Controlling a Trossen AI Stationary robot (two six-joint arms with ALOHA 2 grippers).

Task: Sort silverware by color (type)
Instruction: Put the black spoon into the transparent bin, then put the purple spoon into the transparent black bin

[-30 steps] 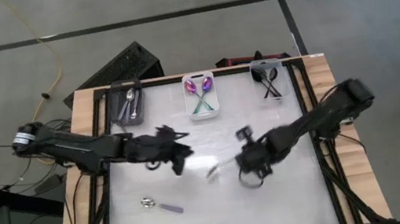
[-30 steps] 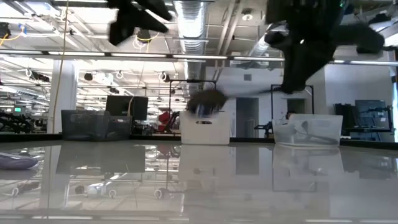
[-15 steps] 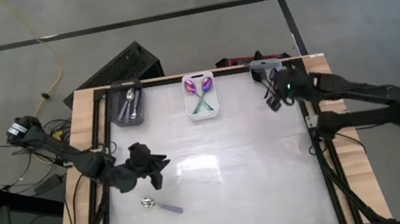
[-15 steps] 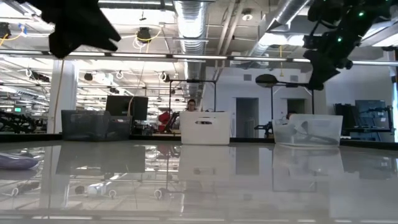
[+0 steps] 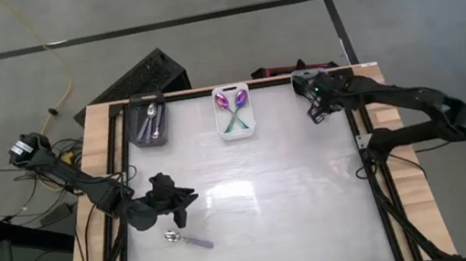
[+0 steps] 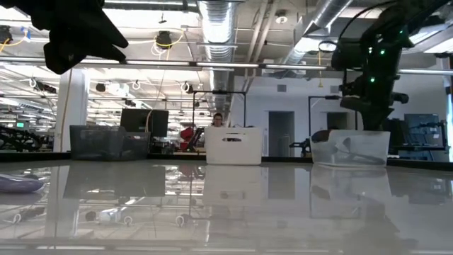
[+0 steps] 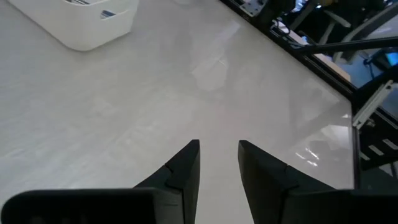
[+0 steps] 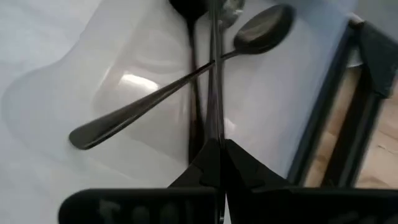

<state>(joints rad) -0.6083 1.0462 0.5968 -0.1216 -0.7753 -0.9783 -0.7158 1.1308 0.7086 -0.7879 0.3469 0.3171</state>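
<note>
My right gripper point(image 5: 314, 116) hangs over the clear bin point(image 5: 325, 75) at the table's far right, shut on a black spoon point(image 8: 214, 74) that points down into it. Two other black spoons point(image 8: 155, 99) lie crossed on that bin's floor. My left gripper point(image 5: 178, 215) hovers open over the table's near left, nothing between its fingers point(image 7: 186, 163). Just nearer than it, a spoon point(image 5: 186, 240) with a pale shiny bowl and lilac handle lies flat on the table. Silver spoons point(image 5: 152, 119) lie in the dark far-left bin, iridescent ones point(image 5: 233, 104) in the white middle bin. My right gripper pinches the black spoon's thin handle point(image 8: 215, 118) between its two fingertips, at the handle's end. The fingers slant down from above and lie along the spoon. It runs straight on from them into the clear bin, over the crossed spoons; whether its bowl touches them I cannot tell.
The three bins stand in a row along the far edge: dark point(image 5: 137, 131), white point(image 5: 221, 123), clear. Black frame rails point(image 5: 379, 192) run along both sides of the table. Its glossy middle point(image 5: 281, 206) lies between my arms.
My right gripper has swung from the table's middle to the far right, over the clear bin, rolling its wrist and carrying the black spoon. My left gripper has drawn back from the middle toward the near left and sunk a little, toward the lilac-handled spoon, staying open.
</note>
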